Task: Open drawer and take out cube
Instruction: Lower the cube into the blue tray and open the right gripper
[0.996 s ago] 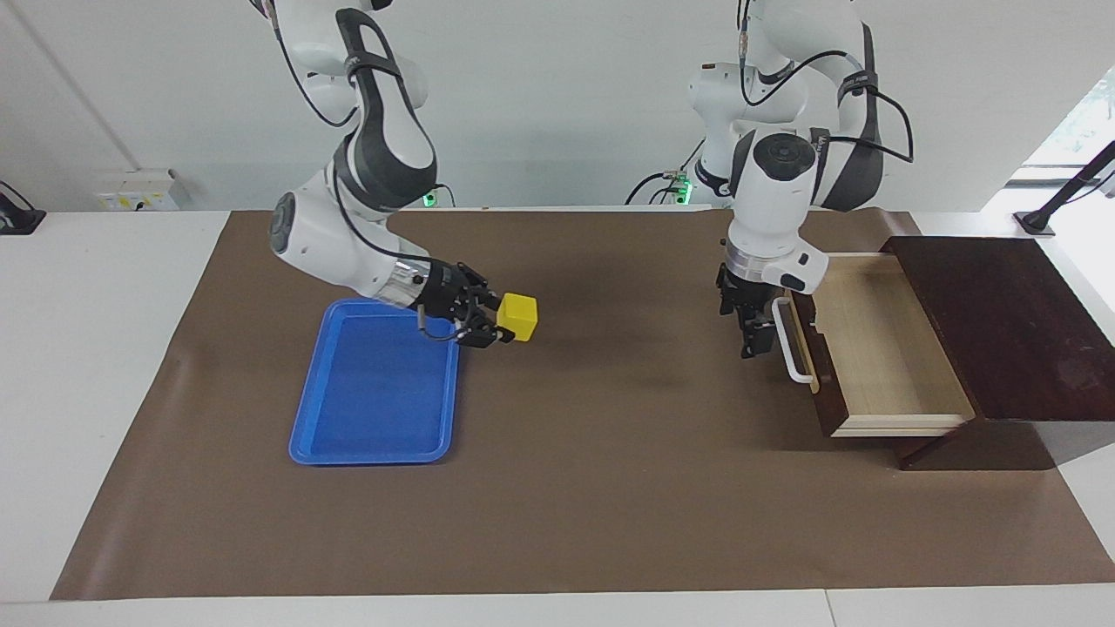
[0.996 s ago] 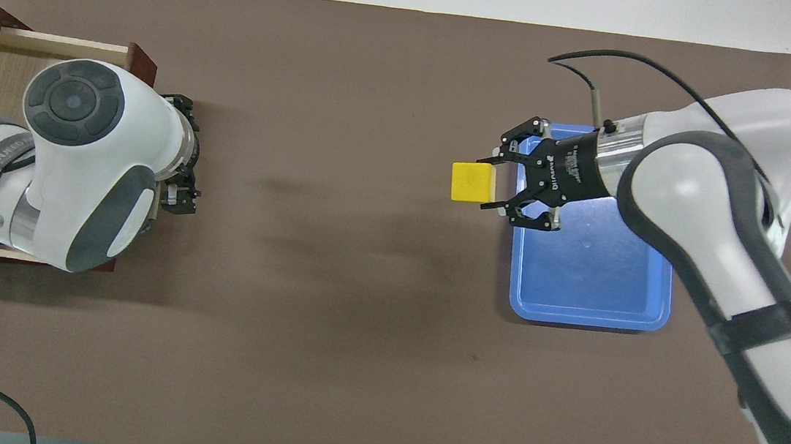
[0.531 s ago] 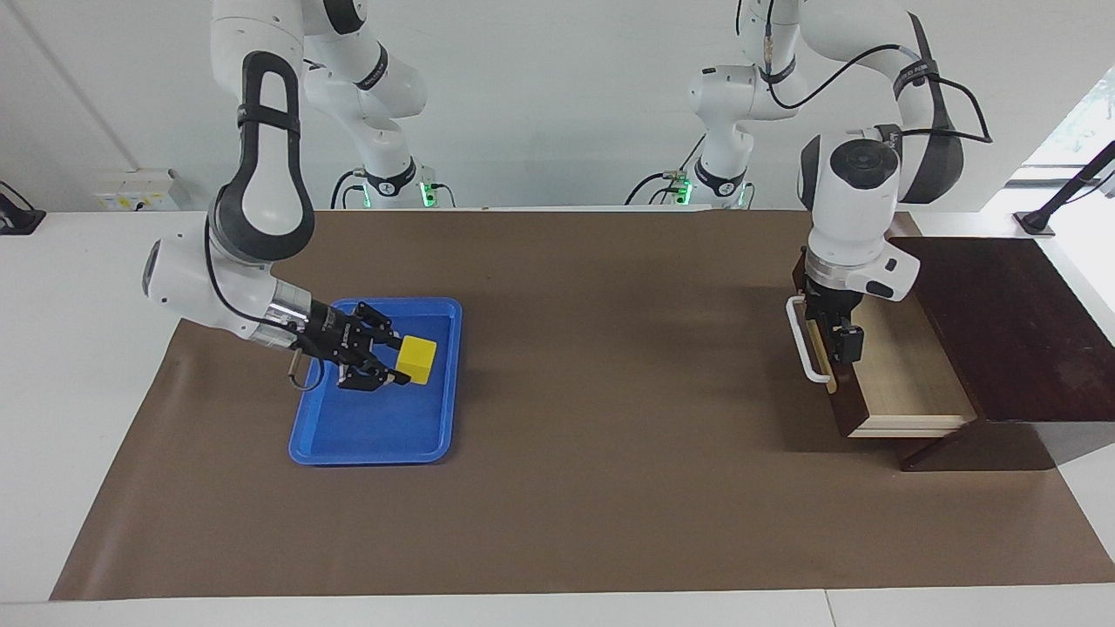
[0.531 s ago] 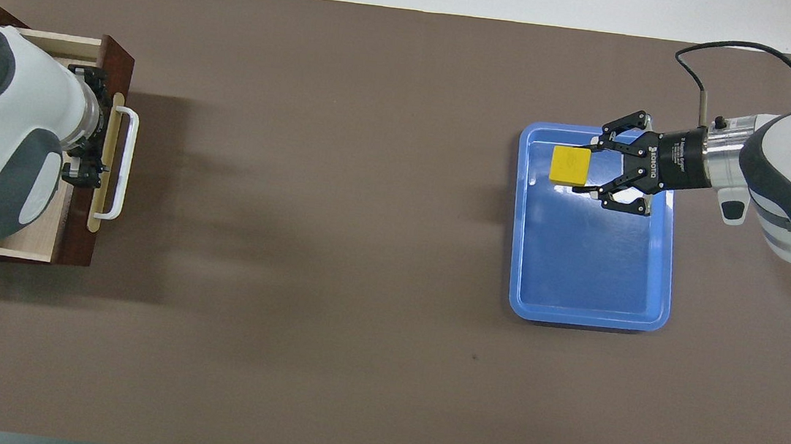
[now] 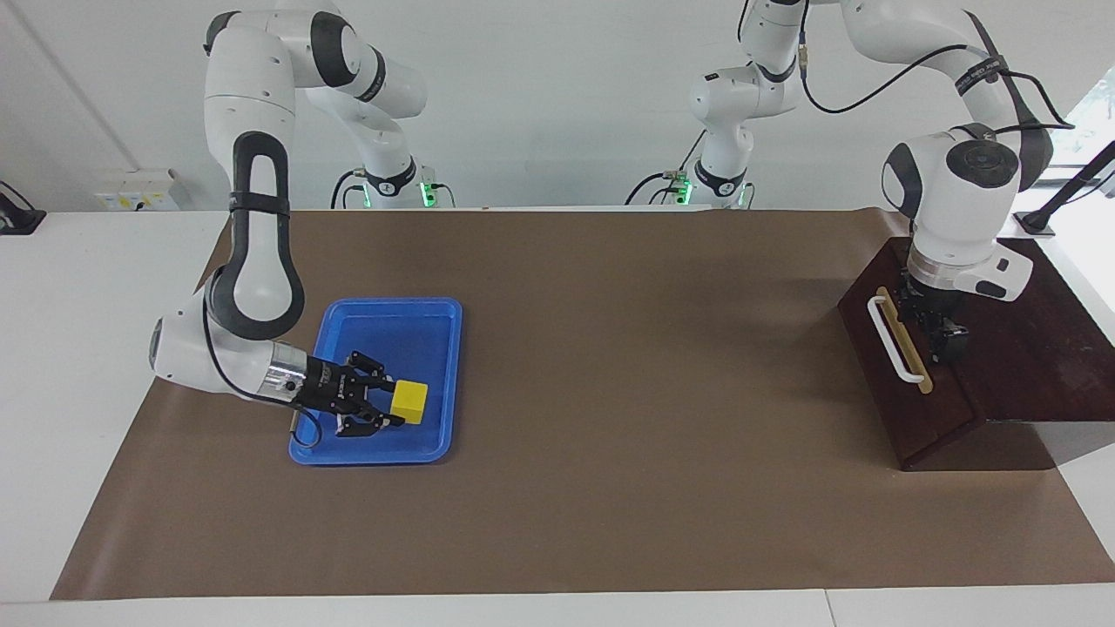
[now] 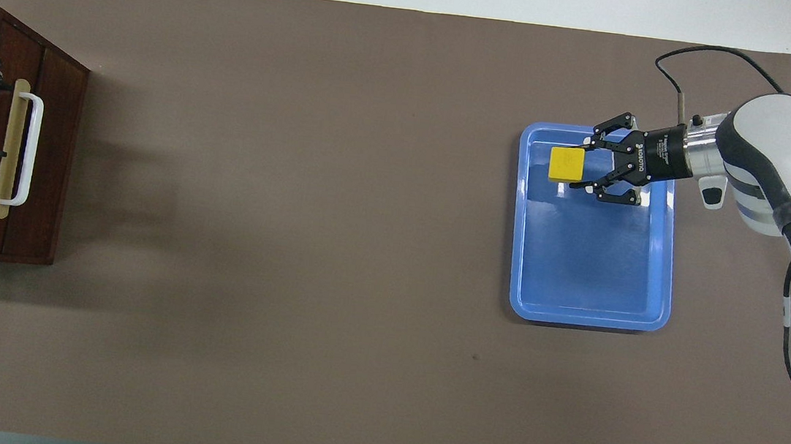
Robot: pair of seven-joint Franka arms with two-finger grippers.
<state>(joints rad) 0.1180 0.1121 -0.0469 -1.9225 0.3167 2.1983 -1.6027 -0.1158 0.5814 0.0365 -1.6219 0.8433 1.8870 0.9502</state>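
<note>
The drawer [image 5: 906, 366] sits pushed into its dark box [image 5: 1010, 348] at the left arm's end, the left gripper [image 5: 945, 335] open above it. The right gripper [image 5: 383, 409] clamps the yellow cube [image 5: 408, 401] low over the blue tray [image 5: 409, 322], perhaps touching it.
</note>
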